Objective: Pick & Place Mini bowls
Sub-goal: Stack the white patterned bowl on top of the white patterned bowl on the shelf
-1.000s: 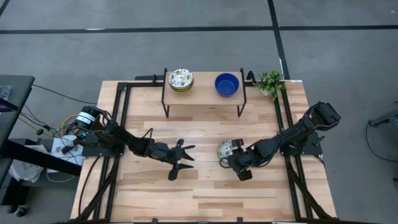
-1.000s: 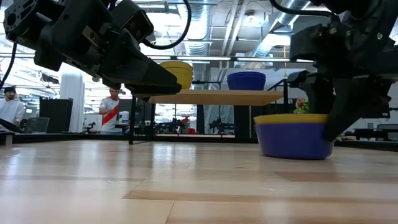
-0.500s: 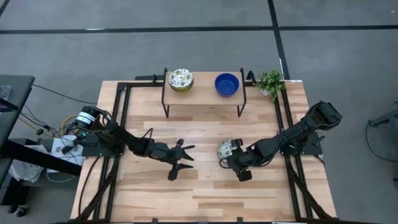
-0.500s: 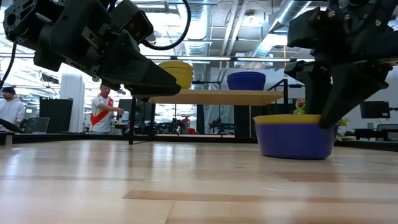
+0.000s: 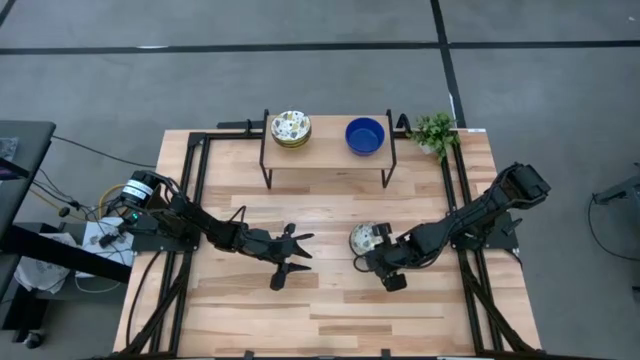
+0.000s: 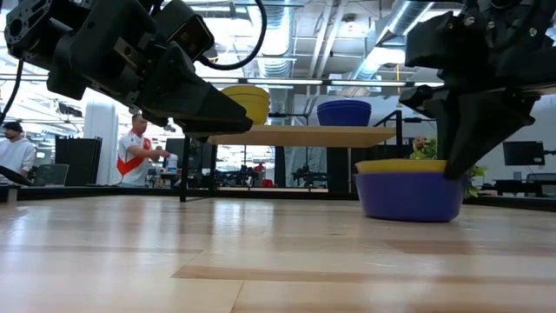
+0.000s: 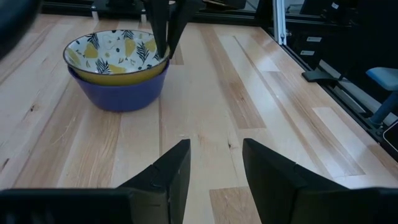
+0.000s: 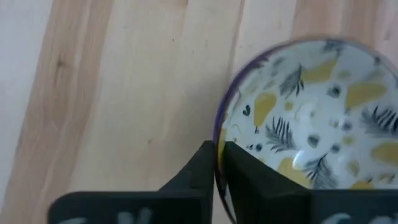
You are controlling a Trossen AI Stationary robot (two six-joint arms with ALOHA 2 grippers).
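The right hand [image 5: 377, 252] is clamped on the rim of a patterned bowl [image 5: 364, 239] resting mid-surface. The left hand [image 5: 291, 256] hovers nearby, fingers apart, bare surface [image 5: 330, 310] around it.

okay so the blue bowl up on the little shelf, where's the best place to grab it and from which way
Probably by its rim, coming from above. The blue bowl sits upright and open on the shelf, apart from the patterned bowl, so one finger can go inside the wall and one outside.

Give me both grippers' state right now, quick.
Left gripper: open, holding nothing, hovering over bare table.
Right gripper: shut on the rim of the patterned bowl, which sits nested in a blue bowl on the table.
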